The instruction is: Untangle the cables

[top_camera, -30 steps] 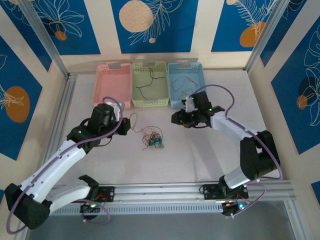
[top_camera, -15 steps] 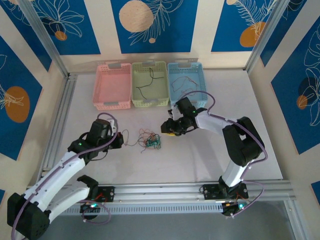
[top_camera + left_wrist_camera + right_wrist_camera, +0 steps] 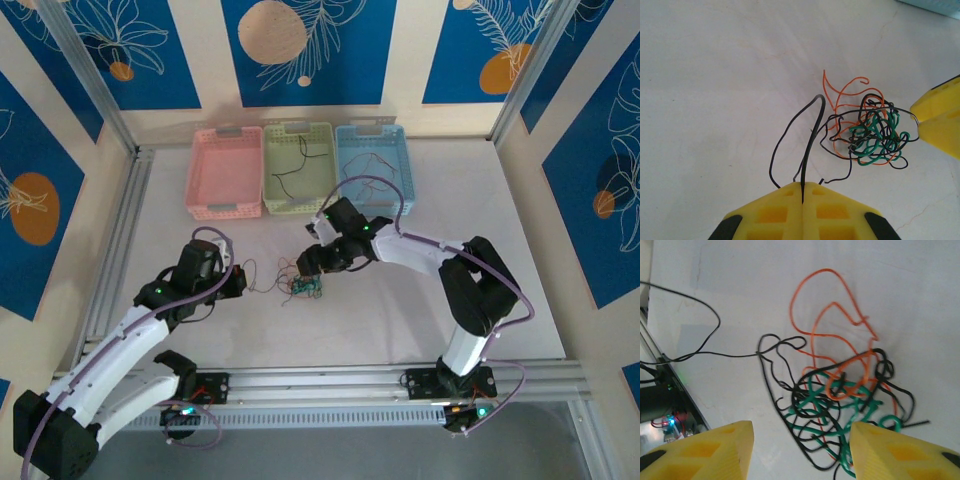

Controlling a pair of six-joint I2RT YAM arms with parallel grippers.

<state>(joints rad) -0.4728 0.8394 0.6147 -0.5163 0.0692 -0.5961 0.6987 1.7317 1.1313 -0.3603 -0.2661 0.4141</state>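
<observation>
1. The left end effector (image 3: 802, 186) is pinched tight on one black strand (image 3: 810, 140), which leads out of the cables (image 3: 872, 132).
2. The right end effector (image 3: 800, 440) stands partly wide, a finger on either side of the cables.
3. The cables lie bunched on the white worktop (image 3: 400, 320) between the two arms, with three baskets (image 3: 298, 170) well behind.

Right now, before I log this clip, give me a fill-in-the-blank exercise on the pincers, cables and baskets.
1. The left pincer is shut on a ____ strand pulled out of the cables.
2. The right pincer stands ____ at the tangle.
3. The loose black wire at the far edge lies in the ____ basket.
Missing words: black; open; green.
</observation>
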